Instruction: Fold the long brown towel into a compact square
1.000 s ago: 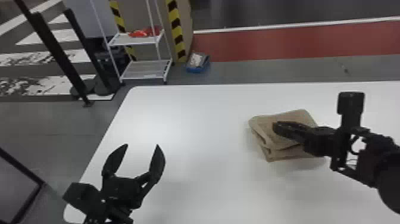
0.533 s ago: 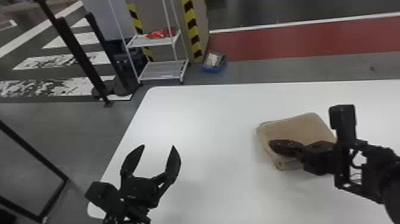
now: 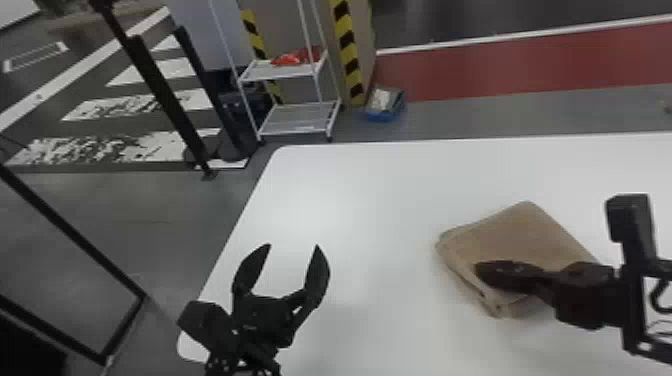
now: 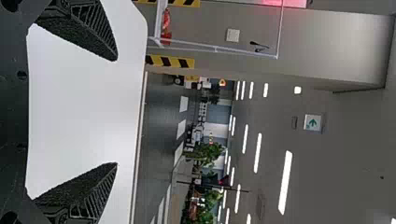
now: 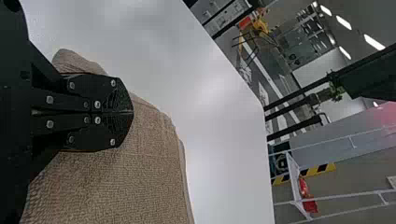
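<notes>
Here we are at the white table (image 3: 375,200), and the brown towel (image 3: 520,235) lies on it as a thick folded bundle, in from the far edge and well apart from the far left corner. Its upper face is broad and fairly smooth, one rounded corner aims at the far edge, and the stacked layers show along the side towards the table's near left corner.

And across that towel comes my right gripper (image 3: 481,270), reaching in from the right with its tips over the towel's near part! From my right wrist I see my right gripper (image 5: 132,112) with its two black fingers pressed together, only a thin seam between them, and woven cloth spreading out beneath. I see no cloth caught between the tips; whether they touch the top layer, I cannot tell.

Over on the other side, my left gripper (image 3: 294,246) hangs by the table's left edge, towards the near left corner, tips pointing to the far edge. Its fingers are spread wide, with nothing in their grasp, and the towel is well apart from them. Beyond the far edge stands a white shelf rack (image 3: 300,120), a blue bin (image 3: 385,116) just beside it on the floor
</notes>
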Action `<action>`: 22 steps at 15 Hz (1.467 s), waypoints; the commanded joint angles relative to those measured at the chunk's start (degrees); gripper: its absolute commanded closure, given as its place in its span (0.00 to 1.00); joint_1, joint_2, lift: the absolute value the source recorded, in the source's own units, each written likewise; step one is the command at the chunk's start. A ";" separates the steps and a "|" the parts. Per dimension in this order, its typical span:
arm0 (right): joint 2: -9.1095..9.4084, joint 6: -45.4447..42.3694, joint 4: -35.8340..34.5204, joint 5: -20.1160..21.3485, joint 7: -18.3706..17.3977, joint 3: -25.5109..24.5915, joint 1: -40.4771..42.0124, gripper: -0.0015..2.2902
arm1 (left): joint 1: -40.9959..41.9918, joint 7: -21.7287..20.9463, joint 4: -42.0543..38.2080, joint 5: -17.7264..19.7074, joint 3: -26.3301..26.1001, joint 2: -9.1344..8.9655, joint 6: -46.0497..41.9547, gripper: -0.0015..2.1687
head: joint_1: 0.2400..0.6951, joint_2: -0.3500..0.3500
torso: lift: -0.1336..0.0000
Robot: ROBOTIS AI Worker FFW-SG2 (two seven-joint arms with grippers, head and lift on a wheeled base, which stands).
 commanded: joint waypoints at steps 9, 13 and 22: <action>-0.25 -5.20 3.10 4.37 1.51 -5.96 4.29 0.85 | -0.54 -0.03 0.70 0.01 -0.35 -0.15 0.08 0.03 | 1.00 0.85 | 0.08; -0.16 -7.49 -2.09 0.24 1.86 -10.44 6.66 0.85 | -0.37 -0.03 0.53 0.10 -0.26 -0.15 -0.10 0.03 | 1.00 0.85 | 0.08; -1.13 9.74 -6.66 1.47 5.56 -20.55 8.33 0.85 | -0.63 -0.55 1.14 0.98 0.18 -0.15 -0.27 0.03 | 1.00 0.72 | 0.08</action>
